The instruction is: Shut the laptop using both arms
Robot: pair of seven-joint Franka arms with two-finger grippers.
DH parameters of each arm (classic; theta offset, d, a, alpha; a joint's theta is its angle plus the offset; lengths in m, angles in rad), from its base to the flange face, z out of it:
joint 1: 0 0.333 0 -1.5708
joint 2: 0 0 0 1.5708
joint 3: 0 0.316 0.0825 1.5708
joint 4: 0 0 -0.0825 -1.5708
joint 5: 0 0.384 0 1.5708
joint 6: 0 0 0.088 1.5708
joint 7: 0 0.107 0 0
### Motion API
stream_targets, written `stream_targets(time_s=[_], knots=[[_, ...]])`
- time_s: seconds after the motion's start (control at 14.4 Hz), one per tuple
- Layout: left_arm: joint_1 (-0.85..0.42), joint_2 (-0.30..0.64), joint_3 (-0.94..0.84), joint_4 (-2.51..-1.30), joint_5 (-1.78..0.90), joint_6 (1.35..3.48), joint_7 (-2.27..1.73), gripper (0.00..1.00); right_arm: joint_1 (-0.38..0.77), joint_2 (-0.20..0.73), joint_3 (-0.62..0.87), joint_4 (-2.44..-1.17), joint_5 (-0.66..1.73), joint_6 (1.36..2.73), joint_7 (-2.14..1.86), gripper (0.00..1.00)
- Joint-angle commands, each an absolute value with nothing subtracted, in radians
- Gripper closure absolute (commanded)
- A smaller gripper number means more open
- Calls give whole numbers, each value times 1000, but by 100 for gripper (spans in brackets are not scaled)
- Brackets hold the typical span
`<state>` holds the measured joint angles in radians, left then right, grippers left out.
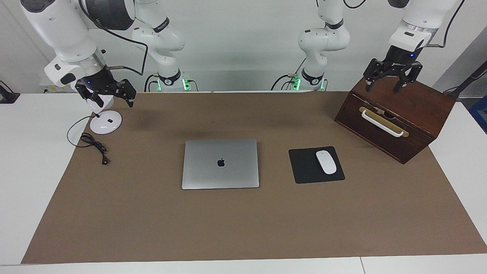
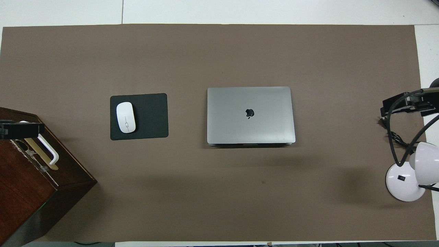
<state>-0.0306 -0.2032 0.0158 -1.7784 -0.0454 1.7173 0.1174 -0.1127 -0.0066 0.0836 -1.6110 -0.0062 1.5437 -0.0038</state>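
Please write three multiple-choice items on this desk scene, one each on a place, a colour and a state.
1. Where is the mouse?
A. on the black mouse pad
B. on the laptop
C. in the wooden box

2. What colour is the lamp base?
A. red
B. white
C. black

3. What state is the laptop in?
A. lid upright
B. lid half raised
C. lid shut flat

Answers:
1 A, the white mouse rests on the pad beside the laptop.
2 B, the round base under the right claw is white.
3 C, only the lid with its logo shows, in both views.
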Motion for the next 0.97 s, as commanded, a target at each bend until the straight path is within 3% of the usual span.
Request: stream_targets(time_s=[0.0,0.9], knots=[[-29,-118,18,-1695,-31,1687,104,0,-127,-6,94,-1614,-9,1575,-14,0],[-40,-107,40,-1697,-29,1646,104,0,-121,-6,95,-1614,-9,1582,-12,0]])
